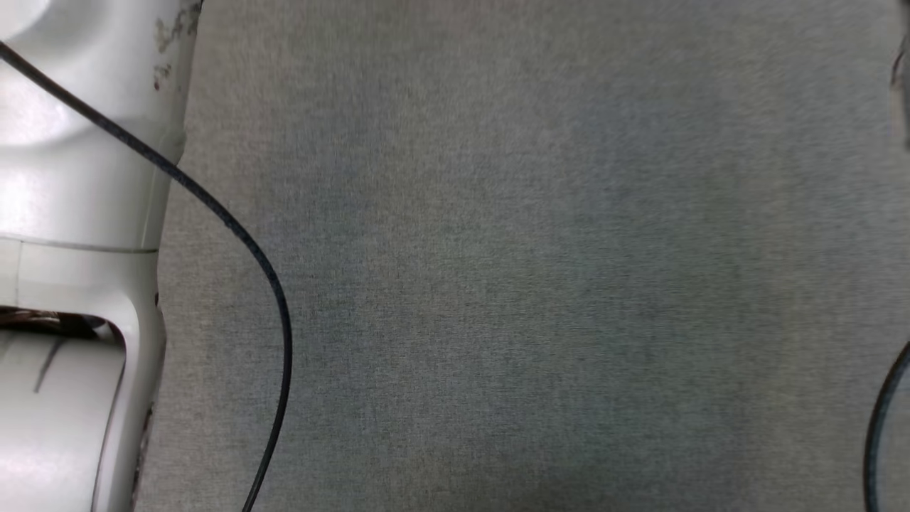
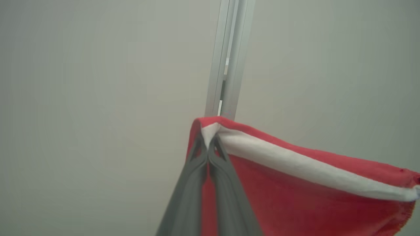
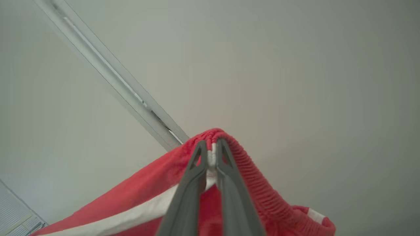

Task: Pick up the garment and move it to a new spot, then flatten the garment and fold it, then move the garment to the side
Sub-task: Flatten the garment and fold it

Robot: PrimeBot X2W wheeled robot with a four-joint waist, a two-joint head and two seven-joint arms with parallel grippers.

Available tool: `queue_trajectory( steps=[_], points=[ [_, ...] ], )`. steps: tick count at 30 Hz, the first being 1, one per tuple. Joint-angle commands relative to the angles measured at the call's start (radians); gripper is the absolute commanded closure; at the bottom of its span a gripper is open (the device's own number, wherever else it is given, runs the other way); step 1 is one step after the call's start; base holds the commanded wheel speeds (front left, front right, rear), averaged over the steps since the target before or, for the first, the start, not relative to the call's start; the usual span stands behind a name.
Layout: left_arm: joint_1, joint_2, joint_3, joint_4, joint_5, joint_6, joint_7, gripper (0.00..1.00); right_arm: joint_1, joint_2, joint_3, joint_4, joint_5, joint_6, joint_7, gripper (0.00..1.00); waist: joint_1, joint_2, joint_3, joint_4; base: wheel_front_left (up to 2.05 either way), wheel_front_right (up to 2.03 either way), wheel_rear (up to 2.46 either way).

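The garment point(image 2: 295, 196) is red knit cloth with a white stripe, held up in the air between both arms. In the left wrist view my left gripper point(image 2: 208, 144) is shut on one corner of it, and the cloth stretches off to the right. In the right wrist view my right gripper point(image 3: 211, 149) is shut on a ribbed red edge of the garment point(image 3: 256, 190), with the white stripe running down to the left. Both wrist cameras face a pale wall. In the head view a pale arm segment point(image 1: 78, 249) stands at the left.
A grey fabric table surface point(image 1: 533, 284) spreads across the head view, crossed at the left by a black cable point(image 1: 234, 220); another cable point(image 1: 881, 427) curves at the right edge. A pale metal rail point(image 2: 229, 55) runs along the wall, also the rail point(image 3: 111, 82) in the right wrist view.
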Motion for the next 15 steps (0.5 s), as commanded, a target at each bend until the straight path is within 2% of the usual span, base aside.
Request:
queue_trajectory(
  steps=[1,4,7,15],
  points=[
    [0.020,0.005,0.008,-0.006,0.017,-0.010,-0.003,1.00,0.035,-0.002,-0.008,0.004,0.005,0.002,-0.002,1.00,-0.0001,0.0000,0.087,0.025,0.00,0.00,0.00],
    [0.053,0.003,-0.006,0.001,0.003,-0.030,-0.003,1.00,0.082,0.010,-0.032,0.014,0.022,0.002,-0.003,1.00,-0.0001,0.0000,0.133,0.024,0.00,0.00,0.00],
    [0.085,0.002,-0.064,0.047,-0.014,-0.060,-0.003,1.00,0.141,0.020,-0.025,0.027,0.039,0.002,-0.003,1.00,-0.0001,0.0000,0.159,0.025,0.00,0.00,0.00],
    [0.177,0.003,-0.107,0.129,0.000,-0.058,-0.003,1.00,0.307,0.017,0.042,0.060,0.158,-0.002,0.035,1.00,-0.0001,0.0000,0.133,0.019,0.00,0.00,0.00]
  ],
)
